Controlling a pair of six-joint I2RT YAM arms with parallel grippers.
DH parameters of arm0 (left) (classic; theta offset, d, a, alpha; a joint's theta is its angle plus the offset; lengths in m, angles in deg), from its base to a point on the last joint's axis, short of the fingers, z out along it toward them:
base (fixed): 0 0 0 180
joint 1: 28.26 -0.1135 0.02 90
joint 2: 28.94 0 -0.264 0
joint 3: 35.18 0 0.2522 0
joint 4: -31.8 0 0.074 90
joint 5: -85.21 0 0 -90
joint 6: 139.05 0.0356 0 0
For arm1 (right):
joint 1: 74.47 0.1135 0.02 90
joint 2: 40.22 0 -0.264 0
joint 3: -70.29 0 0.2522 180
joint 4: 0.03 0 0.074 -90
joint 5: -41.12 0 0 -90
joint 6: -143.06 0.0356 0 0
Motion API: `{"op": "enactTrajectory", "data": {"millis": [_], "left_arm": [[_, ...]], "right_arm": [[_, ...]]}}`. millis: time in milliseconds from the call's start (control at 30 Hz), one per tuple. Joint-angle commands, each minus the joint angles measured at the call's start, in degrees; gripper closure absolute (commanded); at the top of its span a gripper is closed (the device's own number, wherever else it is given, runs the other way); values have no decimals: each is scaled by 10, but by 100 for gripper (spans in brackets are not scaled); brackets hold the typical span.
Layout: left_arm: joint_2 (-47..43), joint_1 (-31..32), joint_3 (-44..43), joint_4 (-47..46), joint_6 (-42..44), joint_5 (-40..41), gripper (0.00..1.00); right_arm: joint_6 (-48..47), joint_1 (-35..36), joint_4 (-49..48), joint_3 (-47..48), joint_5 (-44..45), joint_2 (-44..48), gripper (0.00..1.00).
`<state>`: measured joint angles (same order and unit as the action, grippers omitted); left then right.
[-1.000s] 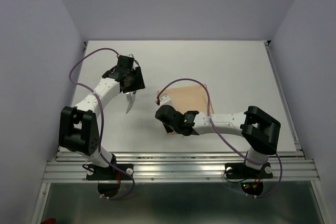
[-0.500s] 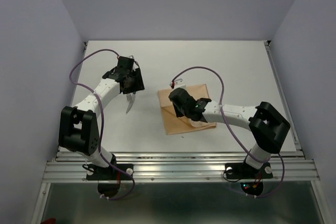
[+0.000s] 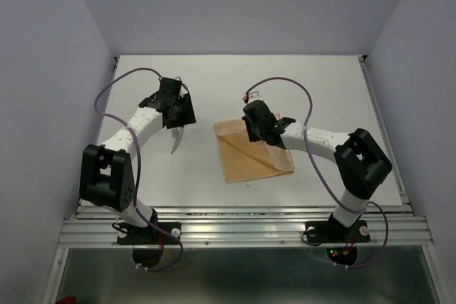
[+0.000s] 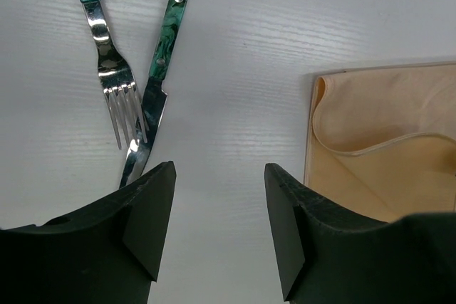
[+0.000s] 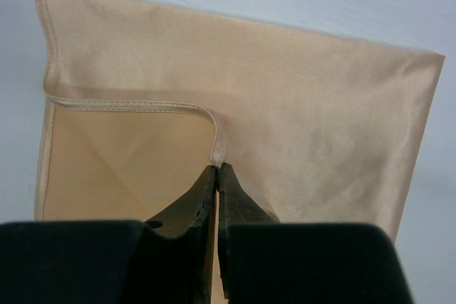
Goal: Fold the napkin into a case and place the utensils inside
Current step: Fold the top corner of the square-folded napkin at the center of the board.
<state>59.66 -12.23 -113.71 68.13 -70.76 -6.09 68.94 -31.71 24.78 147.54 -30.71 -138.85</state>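
On the desk (image 3: 320,90) the napkin (image 3: 249,161) lies in the middle, and the right end effector (image 5: 216,176), pinched tight on its edge, should pull it slow and flat; the left end effector (image 4: 219,176) hangs wide over the utensils (image 4: 108,62)

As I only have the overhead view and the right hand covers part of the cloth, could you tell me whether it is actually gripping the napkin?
Observer: Yes, the right hand is shut on the napkin, pinching the hemmed corner of the folded-over flap.
Operator: Thank you. Is the left hand holding any cutlery?
Observer: No, the left hand is open and empty; the fork and knife lie on the table just beyond its fingers.
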Motion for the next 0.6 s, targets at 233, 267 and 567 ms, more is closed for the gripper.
{"op": "enactTrajectory", "data": {"millis": [233,267,567], "left_arm": [[-34,0,17,2,-2,2,36],[-34,0,17,4,-1,2,35],[-49,0,24,-1,11,-5,33]], "right_arm": [[-27,-49,-28,52,-3,-31,99],[-25,-54,-28,52,0,-34,99],[-9,-65,-33,43,17,-38,99]]}}
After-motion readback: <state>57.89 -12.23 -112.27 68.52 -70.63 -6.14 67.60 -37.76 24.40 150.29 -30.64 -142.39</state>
